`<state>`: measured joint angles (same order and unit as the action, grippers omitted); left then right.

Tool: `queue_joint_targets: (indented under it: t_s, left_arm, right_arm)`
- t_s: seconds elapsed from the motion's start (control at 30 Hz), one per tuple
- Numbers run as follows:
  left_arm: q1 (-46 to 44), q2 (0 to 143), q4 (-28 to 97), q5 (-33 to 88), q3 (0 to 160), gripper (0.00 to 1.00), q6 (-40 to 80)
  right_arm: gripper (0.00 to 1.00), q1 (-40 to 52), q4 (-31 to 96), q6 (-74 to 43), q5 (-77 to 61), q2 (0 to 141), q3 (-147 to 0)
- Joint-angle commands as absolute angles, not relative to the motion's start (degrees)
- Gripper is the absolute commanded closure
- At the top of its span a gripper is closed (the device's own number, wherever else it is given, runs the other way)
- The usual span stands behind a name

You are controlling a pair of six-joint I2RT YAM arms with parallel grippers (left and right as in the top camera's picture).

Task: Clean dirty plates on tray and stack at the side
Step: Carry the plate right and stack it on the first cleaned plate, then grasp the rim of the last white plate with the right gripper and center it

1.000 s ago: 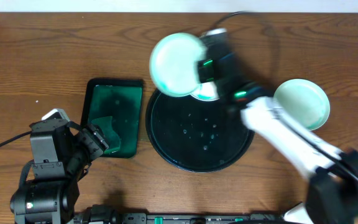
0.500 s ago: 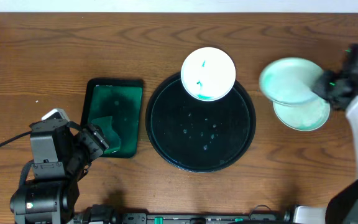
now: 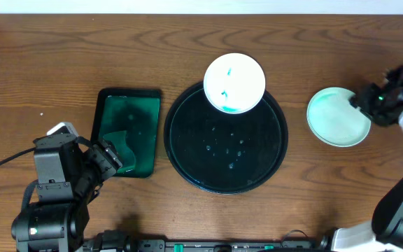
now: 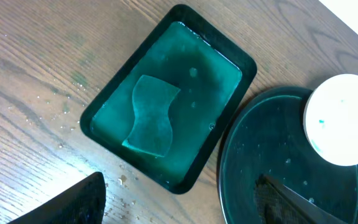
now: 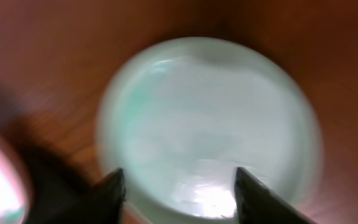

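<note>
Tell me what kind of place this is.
Probably a robot test bench staged for dishwashing: wooden table, black tray holding a smeared plate, green tray with a sponge in teal liquid.

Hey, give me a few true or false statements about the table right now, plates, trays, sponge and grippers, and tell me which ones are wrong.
1. One smeared plate lies on the black tray. True.
2. The sponge lies on the black tray. False: it lies in the green tray.
3. The left gripper is shut on the sponge. False: it is open and empty, above the green tray.
4. A pale plate rests on the table, to the right of the black tray. True.
5. The smeared plate sits at the black tray's centre. False: it sits at the far rim.
</note>
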<state>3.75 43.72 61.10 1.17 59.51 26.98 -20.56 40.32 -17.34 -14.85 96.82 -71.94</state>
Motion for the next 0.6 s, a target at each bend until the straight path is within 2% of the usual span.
queue_joint_targets:
  t_s: [0.0, 0.03, 0.1, 0.3, 0.47, 0.57]
  left_arm:
    - [3.95, 43.72, 61.06, 1.04, 60.12, 0.23, 26.81]
    - [3.95, 43.72, 61.06, 1.04, 60.12, 0.23, 26.81]
    - [3.95, 43.72, 61.06, 1.04, 60.12, 0.23, 26.81]
    - [3.95, 43.72, 61.06, 1.04, 60.12, 0.23, 26.81]
    - [3.95, 43.72, 61.06, 1.04, 60.12, 0.23, 26.81]
    - [3.95, 43.72, 61.06, 1.04, 60.12, 0.23, 26.81]
  right_arm:
    - [0.63, -11.18, 35.86, -9.28, -26.26, 89.58, -72.23]
    - [0.66, -8.8, 34.81, -7.68, -26.02, 88.92, -72.23]
    - [0.66, -2.7, 32.23, -3.84, -23.77, 88.44, -72.23]
    - [0.5, 12.36, 26.11, 2.83, -7.25, 94.02, -72.2]
    - [0.36, 16.97, 18.24, 5.21, 4.21, 103.9, -72.2]
    - [0.34, 16.62, 12.73, 4.6, 4.23, 109.6, -72.2]
